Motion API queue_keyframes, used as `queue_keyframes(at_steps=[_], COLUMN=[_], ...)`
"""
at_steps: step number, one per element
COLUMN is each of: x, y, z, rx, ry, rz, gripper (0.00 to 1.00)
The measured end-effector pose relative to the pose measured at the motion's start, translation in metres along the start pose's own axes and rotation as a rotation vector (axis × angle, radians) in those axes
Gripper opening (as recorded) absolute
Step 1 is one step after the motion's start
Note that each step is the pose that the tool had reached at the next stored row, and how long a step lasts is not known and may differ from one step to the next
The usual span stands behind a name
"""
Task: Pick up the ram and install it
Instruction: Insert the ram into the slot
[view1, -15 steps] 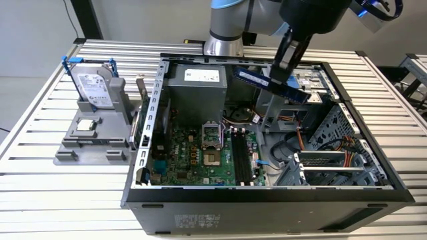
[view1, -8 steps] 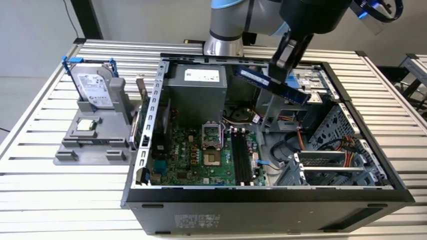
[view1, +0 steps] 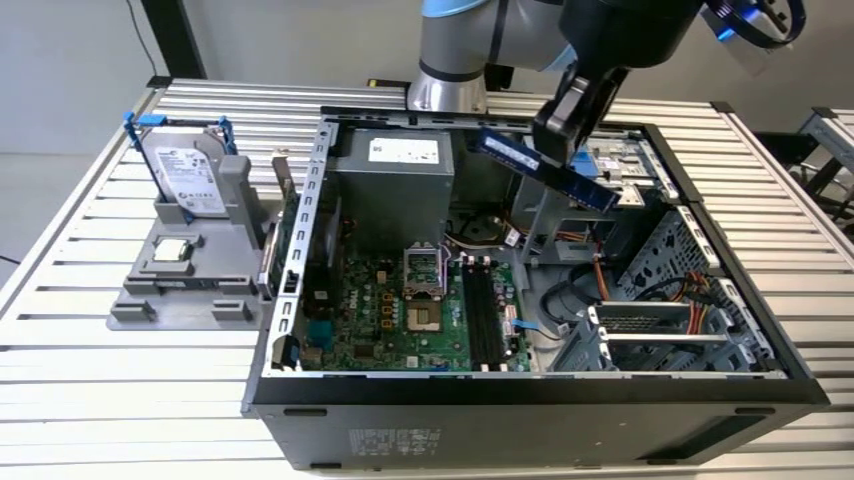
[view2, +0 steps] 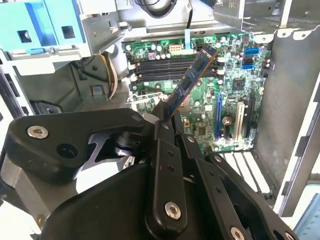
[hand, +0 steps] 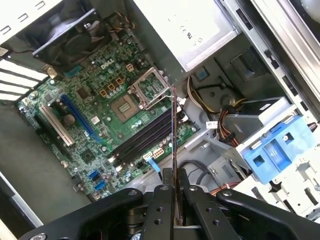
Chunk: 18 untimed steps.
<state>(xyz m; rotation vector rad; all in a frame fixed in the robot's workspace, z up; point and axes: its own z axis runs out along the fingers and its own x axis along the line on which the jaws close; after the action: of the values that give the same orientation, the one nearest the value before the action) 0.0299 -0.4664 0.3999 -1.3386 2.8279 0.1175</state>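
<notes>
The ram (view1: 589, 189), a long dark blue stick with black chips, hangs tilted in the air above the open computer case (view1: 287, 300), over its far right part in the exterior view. My gripper (view1: 558, 136) is shut on it near its middle. In the second wrist view the ram (view2: 193, 79) sticks out from between the black fingers (view2: 164, 135) towards the motherboard. In the first wrist view the ram (hand: 174, 135) appears edge-on, clamped in the gripper (hand: 175, 194). The long black memory slots (view1: 483, 316) (view2: 165, 67) (hand: 145, 139) lie well below it.
A grey power supply (view1: 394, 175) stands at the back of the case, a drive cage (view1: 661, 320) with cables at the right. The CPU socket (view1: 424, 290) sits beside the slots. Left of the case, a grey stand (view1: 187, 270) holds a silver hard drive (view1: 187, 180).
</notes>
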Motion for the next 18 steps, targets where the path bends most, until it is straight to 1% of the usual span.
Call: queue_keyframes(at_steps=[8,18], x=[0.0,0.0], y=[0.0,0.0], z=[0.0,0.0], rx=[0.0035,0.0084], ry=[-0.0053,-0.0127], rz=[0.083,0.201], gripper=[0.0,0.0])
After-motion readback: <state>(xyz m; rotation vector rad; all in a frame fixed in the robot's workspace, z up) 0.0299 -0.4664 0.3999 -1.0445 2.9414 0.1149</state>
